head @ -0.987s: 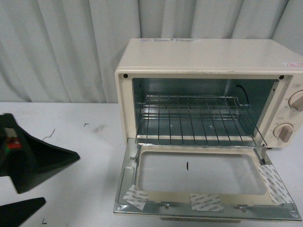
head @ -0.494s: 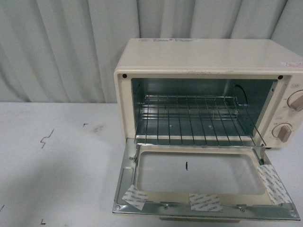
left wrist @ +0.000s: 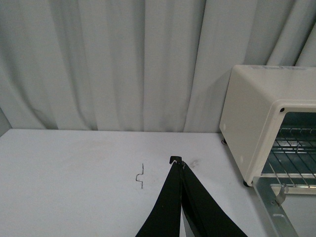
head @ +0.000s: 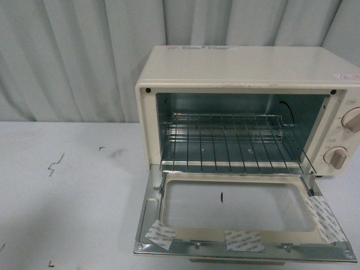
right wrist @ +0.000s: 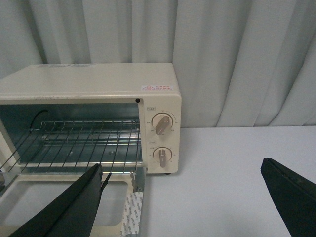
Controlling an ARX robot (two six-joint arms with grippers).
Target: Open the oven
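The oven [head: 247, 67] stands door-down, apart from the pressed-together left gripper [left wrist: 177, 160] and spread right gripper [right wrist: 180, 168].

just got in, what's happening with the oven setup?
The oven sits on the table with its door folded all the way down, so the opening looks done. The wire rack is in plain view inside. Nothing is holding the oven. The left gripper is shut and empty, off to the oven's left. The right gripper is open in front of the knob side, touching nothing.
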